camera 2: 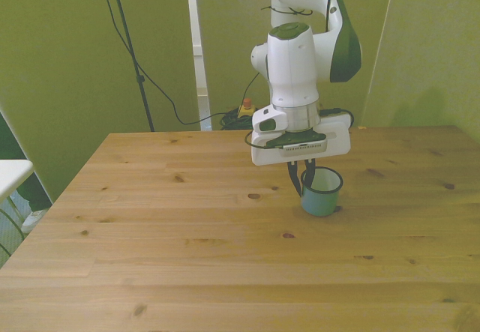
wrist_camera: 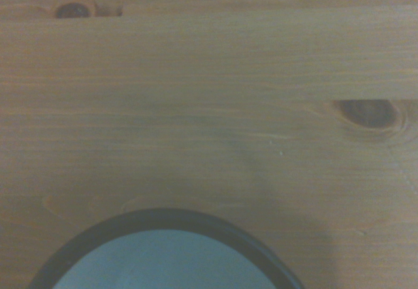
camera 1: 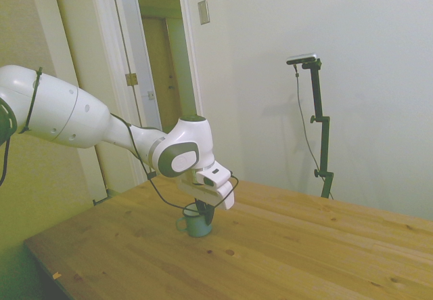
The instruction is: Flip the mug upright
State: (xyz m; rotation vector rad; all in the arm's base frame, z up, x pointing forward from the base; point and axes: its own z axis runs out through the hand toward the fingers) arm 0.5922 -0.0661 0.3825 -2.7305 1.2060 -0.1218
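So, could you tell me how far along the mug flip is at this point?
Done: the mug already stands upright on the table, mouth up, its rim plain in the front view. In hand: the gripper sits at the rim, on the front view's left side of the mug; whether it grips is unclear. Left: probably just letting go and backing the arm away.

The white arm (camera 1: 67, 114) reaches low, end effector (camera 2: 303, 180) pointing down.
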